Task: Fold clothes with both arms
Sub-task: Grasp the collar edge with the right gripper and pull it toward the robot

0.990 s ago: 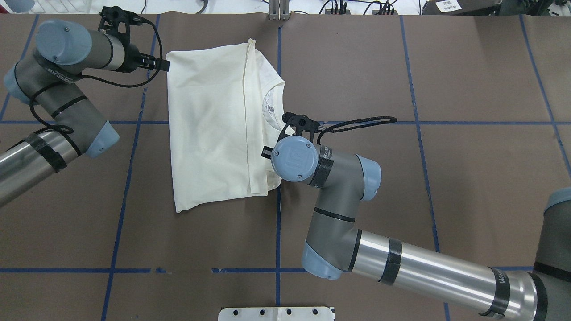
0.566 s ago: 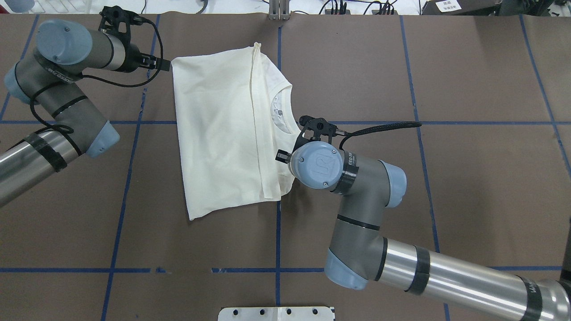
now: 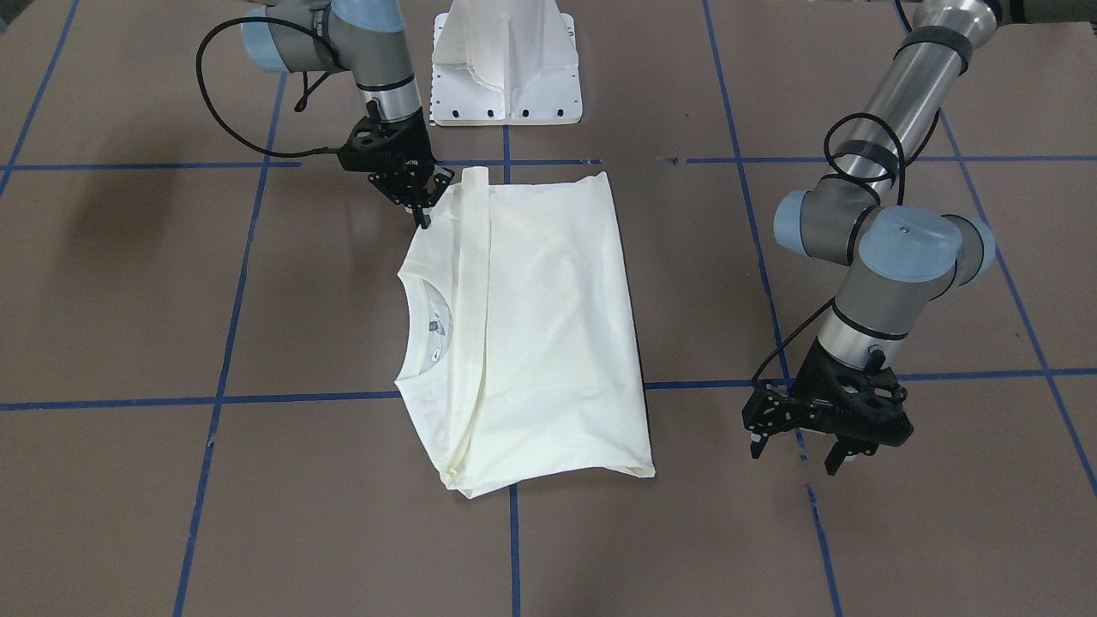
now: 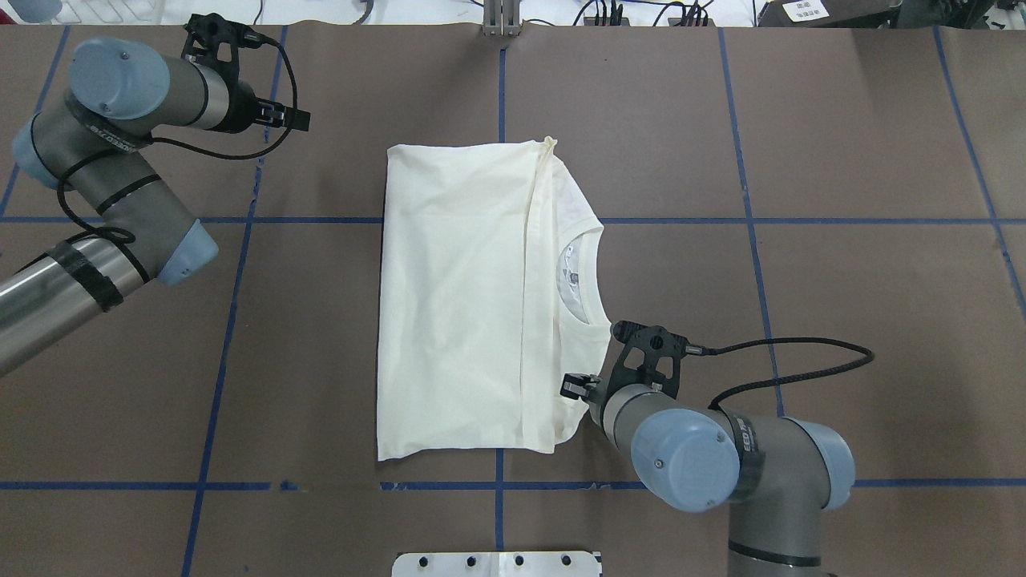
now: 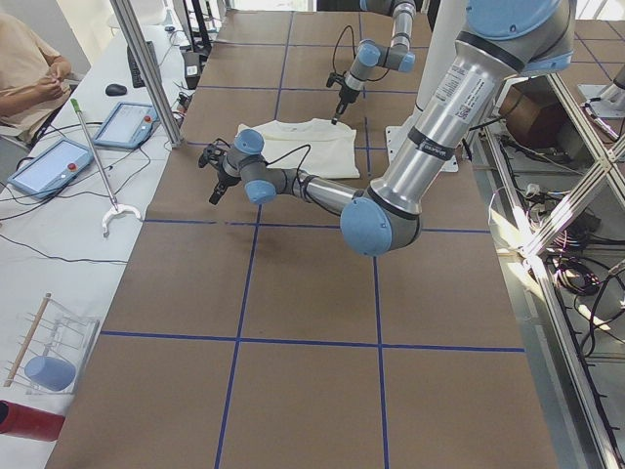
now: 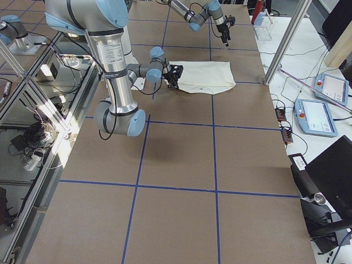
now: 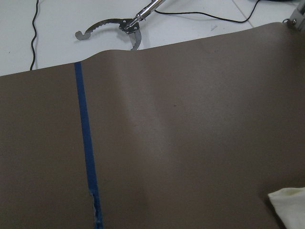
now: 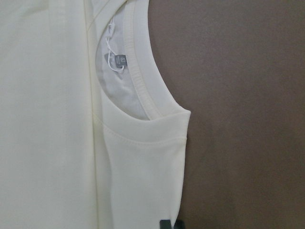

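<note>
— In the middle of the brown table [image 4: 842,144], how does the T-shirt [image 4: 457,304] lie?
— Flat, folded into a plain cream rectangle, with the neckline [image 8: 140,81] toward the robot's right.
— And the right gripper [image 3: 422,219]?
— Its fingers are pinched on the shoulder edge just beside the neckline, at the corner nearest the robot.
— The left gripper [image 3: 795,458]?
— Fingers spread, holding nothing. It hangs over bare table off the shirt's far left corner, apart from the cloth.
</note>
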